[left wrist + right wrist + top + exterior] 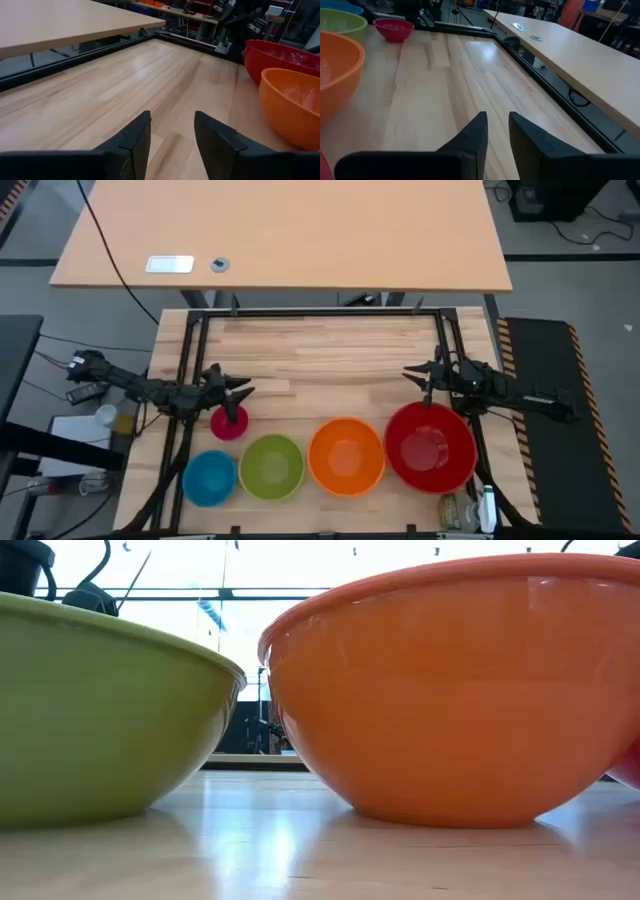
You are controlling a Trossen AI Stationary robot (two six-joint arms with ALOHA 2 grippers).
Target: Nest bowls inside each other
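Bowls [300, 465] sit mouth-up in a row, unnested; left tool [240, 392] and right tool [412, 373] gape narrowly, empty.

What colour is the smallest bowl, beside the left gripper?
Magenta-pink. The smallest bowl shows best in the high view.

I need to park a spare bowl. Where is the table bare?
The back strip of the table, between the two grippers and the rear frame, is bare. The front row is crowded: blue bowl, green bowl, orange bowl, red bowl.
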